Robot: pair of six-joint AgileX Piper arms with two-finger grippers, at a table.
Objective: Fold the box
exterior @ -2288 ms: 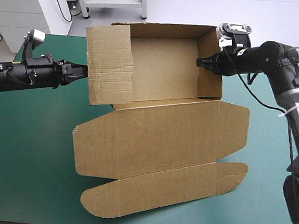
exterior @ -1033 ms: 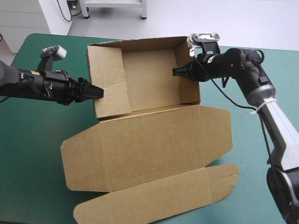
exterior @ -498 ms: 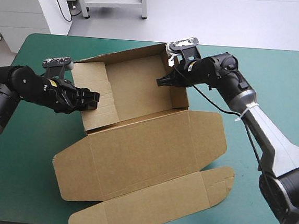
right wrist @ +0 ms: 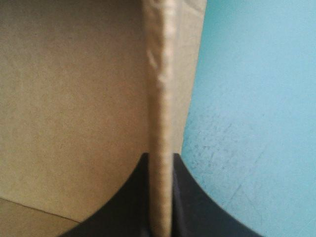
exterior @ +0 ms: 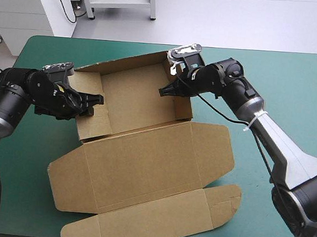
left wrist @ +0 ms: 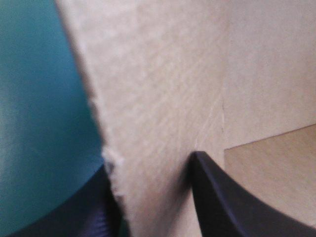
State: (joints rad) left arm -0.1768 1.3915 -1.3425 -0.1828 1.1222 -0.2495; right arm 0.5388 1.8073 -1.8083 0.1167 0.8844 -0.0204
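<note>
The brown box (exterior: 141, 92) sat as an open tray on the teal-green cover (exterior: 292, 108), a little toward 12 o'clock from the table's middle and turned slightly askew. Its lid (exterior: 149, 162) lay flat on the cover and spread from the tray toward 6 o'clock, with the narrow tuck flap (exterior: 155, 218) at its outer edge, nearest the table's 6 o'clock side.

The left gripper (exterior: 96, 99) reached in from 9 o'clock and was closing on the tray's 9 o'clock side wall (exterior: 95, 116). In the left wrist view the left gripper (left wrist: 150, 163) had one black finger (left wrist: 222, 197) inside the tray and the other outside, over the cover (left wrist: 39, 123), with the board wall (left wrist: 148, 98) standing between them.

The right gripper (exterior: 163, 91) came in from 3 o'clock and grasped the tray's 3 o'clock side wall (exterior: 182, 106) near its far end. In the right wrist view the right gripper (right wrist: 160, 160) was nearly shut on that wall's upright edge (right wrist: 159, 74), with the tray's inside (right wrist: 74, 98) to one side and the cover (right wrist: 256, 98) to the other.
</note>
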